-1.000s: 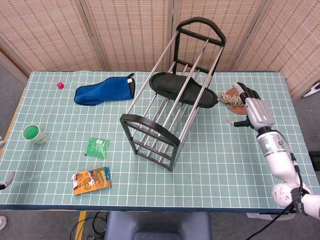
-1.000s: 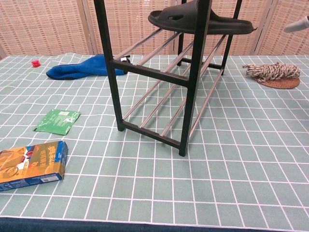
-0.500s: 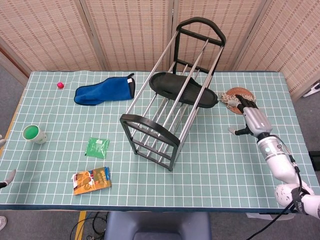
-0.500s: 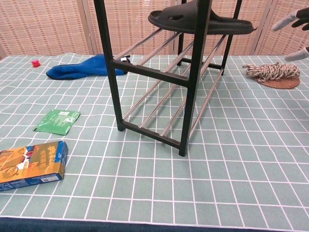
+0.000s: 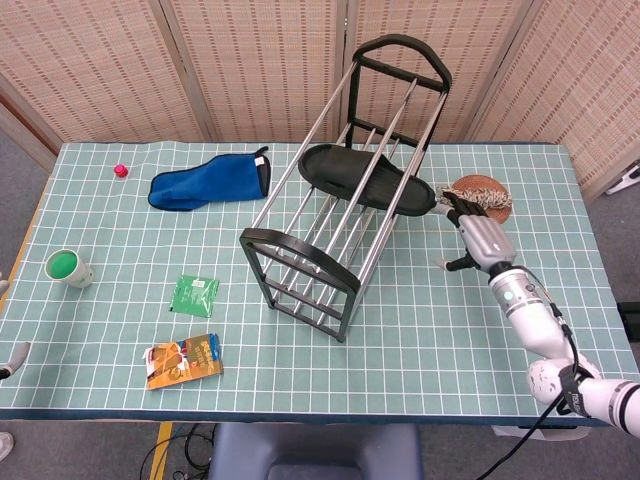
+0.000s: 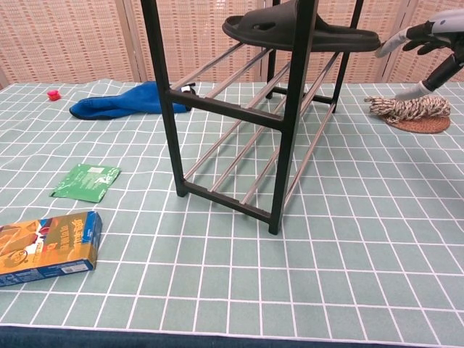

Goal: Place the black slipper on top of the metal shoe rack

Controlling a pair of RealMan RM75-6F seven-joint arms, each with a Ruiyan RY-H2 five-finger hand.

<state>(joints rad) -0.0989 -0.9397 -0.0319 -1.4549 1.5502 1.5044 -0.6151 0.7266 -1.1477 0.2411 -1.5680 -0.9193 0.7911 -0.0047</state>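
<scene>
The black slipper [image 5: 365, 180] lies on a shelf below the top rails of the metal shoe rack [image 5: 318, 283], which stands in the middle of the table. The chest view shows the slipper [image 6: 297, 29] resting on the rack [image 6: 290, 109]. My right hand [image 5: 474, 236] hovers just right of the slipper's heel end with its fingers spread and nothing in it. In the chest view this hand [image 6: 429, 42] reaches in from the upper right, one fingertip close to the slipper's heel. Of my left hand [image 5: 10, 352] only spread fingertips show at the far left edge.
A blue slipper [image 5: 205, 185] and a small red object [image 5: 120, 171] lie at the back left. A green cup [image 5: 66, 266], a green packet [image 5: 194, 294] and a snack box [image 5: 183, 361] sit front left. A rope coil on a brown coaster [image 5: 484, 190] lies behind my right hand.
My right hand has moved left, off the rope coil and toward the slipper's heel end. The slipper and rack have not moved.
</scene>
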